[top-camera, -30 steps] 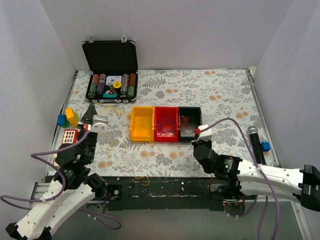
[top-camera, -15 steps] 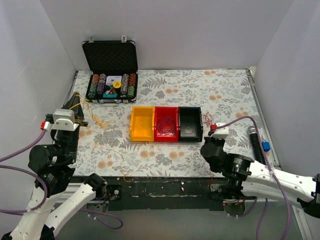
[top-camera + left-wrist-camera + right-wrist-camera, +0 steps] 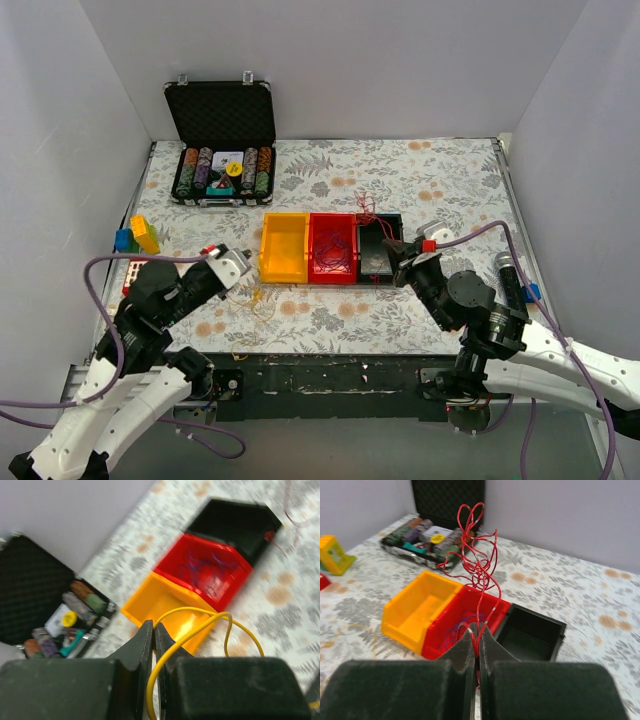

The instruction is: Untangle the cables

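Note:
My left gripper is shut on a thin yellow cable just left of the yellow bin. The cable trails in loops over the mat toward the near edge. In the left wrist view the yellow cable passes between the closed jaws. My right gripper is shut on a curly red cable over the black bin. In the right wrist view the red cable rises from the jaws. A purple cable lies in the red bin.
An open poker chip case stands at the back left. Toy blocks sit at the left edge. A black cylinder and a blue piece lie at the right edge. The case also shows in the left wrist view.
My left gripper swung from the far left toward the yellow bin, dragging the yellow cable. My right gripper rose over the black bin with the red cable.

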Tool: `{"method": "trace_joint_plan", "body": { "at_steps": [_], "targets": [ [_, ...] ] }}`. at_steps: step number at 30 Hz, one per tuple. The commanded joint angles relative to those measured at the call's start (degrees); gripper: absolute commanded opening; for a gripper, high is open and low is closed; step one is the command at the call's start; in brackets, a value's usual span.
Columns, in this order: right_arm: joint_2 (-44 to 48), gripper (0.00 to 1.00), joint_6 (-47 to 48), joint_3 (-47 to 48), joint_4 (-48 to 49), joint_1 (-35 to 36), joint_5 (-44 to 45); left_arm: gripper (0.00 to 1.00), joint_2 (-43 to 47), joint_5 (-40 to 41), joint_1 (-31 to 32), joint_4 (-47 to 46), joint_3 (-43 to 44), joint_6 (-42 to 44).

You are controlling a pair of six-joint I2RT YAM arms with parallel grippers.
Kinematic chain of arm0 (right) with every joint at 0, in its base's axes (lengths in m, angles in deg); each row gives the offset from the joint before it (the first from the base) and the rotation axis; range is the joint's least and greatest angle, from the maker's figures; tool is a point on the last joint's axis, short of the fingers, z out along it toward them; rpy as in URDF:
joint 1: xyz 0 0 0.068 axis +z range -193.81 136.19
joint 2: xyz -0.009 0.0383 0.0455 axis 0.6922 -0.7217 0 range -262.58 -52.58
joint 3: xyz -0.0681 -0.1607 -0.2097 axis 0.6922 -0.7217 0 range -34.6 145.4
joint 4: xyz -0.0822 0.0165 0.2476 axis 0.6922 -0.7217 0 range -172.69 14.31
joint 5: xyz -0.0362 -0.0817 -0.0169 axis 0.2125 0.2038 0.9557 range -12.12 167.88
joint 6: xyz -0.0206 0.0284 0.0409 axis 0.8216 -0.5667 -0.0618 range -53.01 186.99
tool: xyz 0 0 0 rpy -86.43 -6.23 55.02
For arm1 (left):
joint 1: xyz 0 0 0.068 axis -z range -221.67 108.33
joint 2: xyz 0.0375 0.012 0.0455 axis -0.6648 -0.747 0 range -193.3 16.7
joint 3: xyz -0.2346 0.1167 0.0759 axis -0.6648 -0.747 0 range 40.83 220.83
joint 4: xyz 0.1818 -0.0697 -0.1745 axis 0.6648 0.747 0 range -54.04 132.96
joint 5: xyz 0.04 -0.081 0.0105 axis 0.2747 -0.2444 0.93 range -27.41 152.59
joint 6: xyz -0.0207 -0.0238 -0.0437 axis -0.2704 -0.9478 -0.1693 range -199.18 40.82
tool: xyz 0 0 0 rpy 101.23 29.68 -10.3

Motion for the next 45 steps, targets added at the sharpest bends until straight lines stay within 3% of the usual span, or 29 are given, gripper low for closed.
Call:
{"method": "trace_joint_plan", "body": {
  "at_steps": [1, 8, 11, 13, 21, 25, 39, 42, 45],
  "targets": [
    [-1.5, 0.01, 2.6, 5.1, 2.7, -0.1, -14.0, 0.07, -0.6, -13.5, -0.3, 7.9, -3.2, 5.0],
    [-4.3, 0.01, 1.6, 7.2, 0.4, -0.1, -24.5, 0.74, -0.7, -18.9, -0.4, 11.4, -3.3, 8.0],
    [-5.0, 0.01, 0.3, 7.3, 0.5, 0.0, -28.2, 0.92, -1.4, -19.5, -0.3, 9.8, -2.5, 8.2],
    [-5.8, 0.01, -0.1, 7.7, 0.1, -0.1, -30.5, 0.98, -2.1, -19.3, -0.3, 7.4, -1.7, 7.5],
    [-10.1, 0.01, -0.9, 9.1, -2.5, -0.1, -37.6, 0.98, -9.6, -22.6, -0.4, 3.2, 7.4, 4.7],
    [-12.4, 0.01, -1.1, 9.7, -2.0, -0.1, -41.9, 0.98, -14.0, -30.4, -0.3, 2.8, 12.8, 0.9],
    [-20.7, 0.01, -0.9, 14.5, -1.0, 0.0, -51.3, 0.98, -27.8, -47.1, 1.0, 0.6, 16.2, -0.1],
    [-21.9, 0.01, -0.5, 14.9, -0.6, -0.1, -51.5, 0.89, -29.5, -48.6, 1.9, 0.6, 17.0, -0.5],
    [-22.8, 0.01, 0.2, 15.4, -0.6, -0.1, -50.8, 0.66, -30.6, -50.3, 2.3, 0.6, 18.1, -2.3]
  ]
}}
